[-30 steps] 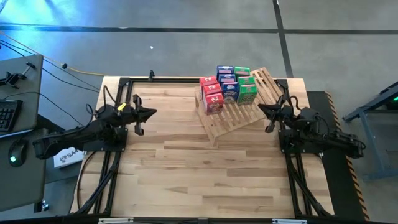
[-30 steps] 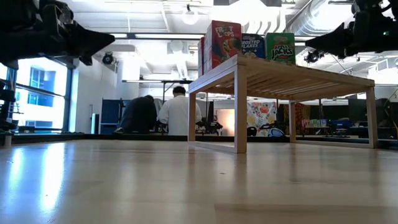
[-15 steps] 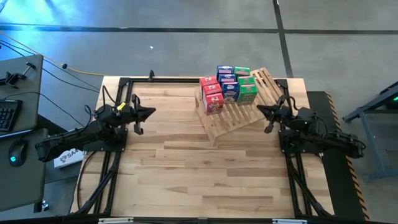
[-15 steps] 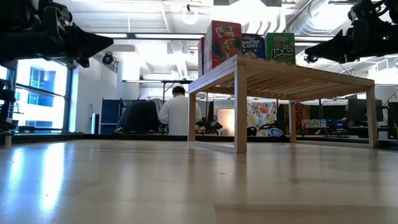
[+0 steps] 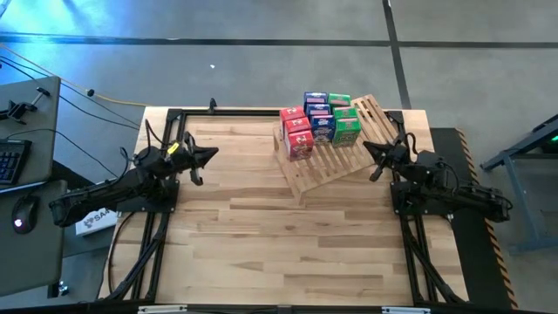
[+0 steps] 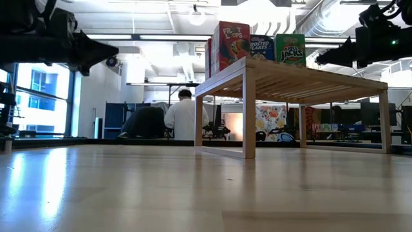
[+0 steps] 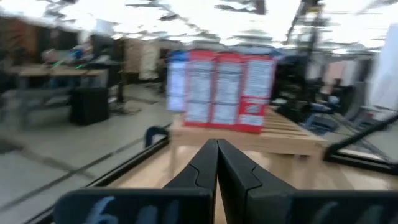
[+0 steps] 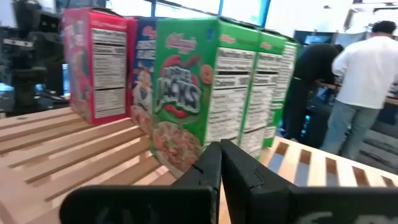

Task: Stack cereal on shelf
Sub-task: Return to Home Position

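Several small cereal boxes [image 5: 319,120], red, blue and green, stand upright in rows on the far part of the shelf [image 5: 336,157], a light wooden slatted rack near the table's far edge. In the right wrist view a green box [image 8: 186,93] stands closest, with a red box [image 8: 96,62] beyond it. My left gripper [image 5: 212,155] hovers shut above the table, left of the shelf, and points toward it. At the shelf's right end my right gripper [image 5: 364,146] hovers shut. Neither gripper holds anything.
A black frame [image 5: 174,115] borders the wooden tabletop [image 5: 279,235], whose near half lies bare. Beyond the table, the low view shows people [image 6: 183,116] standing in the room. A desk with a keyboard [image 5: 10,161] stands left of the table.
Both grippers have stayed where they were, shut, and have turned a little: the left one's tip has swung toward the far edge, and the right one's tip has swung slightly as well. The boxes and the shelf have kept still.
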Available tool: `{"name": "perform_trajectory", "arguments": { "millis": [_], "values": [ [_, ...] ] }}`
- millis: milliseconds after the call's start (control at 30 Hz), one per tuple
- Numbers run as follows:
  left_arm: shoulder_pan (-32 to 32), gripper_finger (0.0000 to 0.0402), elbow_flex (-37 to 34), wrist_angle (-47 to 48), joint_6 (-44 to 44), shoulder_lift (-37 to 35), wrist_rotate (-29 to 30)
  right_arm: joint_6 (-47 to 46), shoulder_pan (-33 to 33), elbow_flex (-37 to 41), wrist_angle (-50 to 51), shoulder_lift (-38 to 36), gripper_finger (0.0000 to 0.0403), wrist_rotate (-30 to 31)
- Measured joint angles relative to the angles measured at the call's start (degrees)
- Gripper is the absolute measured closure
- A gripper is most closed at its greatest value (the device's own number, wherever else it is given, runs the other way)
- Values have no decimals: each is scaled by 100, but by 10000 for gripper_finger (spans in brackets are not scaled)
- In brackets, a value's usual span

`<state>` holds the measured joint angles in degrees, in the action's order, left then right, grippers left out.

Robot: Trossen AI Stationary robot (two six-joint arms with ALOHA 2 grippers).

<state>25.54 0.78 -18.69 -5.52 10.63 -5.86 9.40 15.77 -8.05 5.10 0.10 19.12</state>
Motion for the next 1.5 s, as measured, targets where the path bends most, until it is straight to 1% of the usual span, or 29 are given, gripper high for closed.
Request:
{"name": "perform_trajectory", "arguments": {
  "millis": [67,133,233,400,467,567,633,667,733,900,1000,1133,1333,1500],
  "values": [
    [0,401,0,110,-194,0,349,-52,0,0,7,-2,403,174],
    [0,401,0,199,-350,0,545,-58,0,0,62,-2,403,325],
    [0,401,0,342,-302,0,552,-82,0,0,173,0,403,339],
    [0,401,0,371,-96,0,549,-457,0,0,389,15,403,342],
    [-1,401,0,331,-60,0,414,-885,0,0,599,17,403,335],
    [-3,401,0,213,5,-10,19,-1668,0,-13,851,17,403,285],
    [-4,401,0,167,8,-60,-219,-2019,0,-42,891,15,403,285],
    [-4,401,0,147,8,-102,-285,-2043,0,-44,894,15,403,281],
    [-4,401,0,129,-23,-222,-309,-1732,0,-29,916,15,403,251],
    [-7,401,0,308,-18,-433,-292,9,-4,-9,912,17,402,173],
    [-7,401,-2,629,109,-429,-250,423,-4,-13,892,17,402,150],
    [-7,401,-4,878,124,-428,-241,114,-2,-11,911,17,402,197],
    [-7,401,-4,901,124,-428,-239,-644,0,-4,944,17,402,231],
    [-7,401,-4,902,122,-428,-239,-821,0,-2,942,18,402,230]
  ]
}}
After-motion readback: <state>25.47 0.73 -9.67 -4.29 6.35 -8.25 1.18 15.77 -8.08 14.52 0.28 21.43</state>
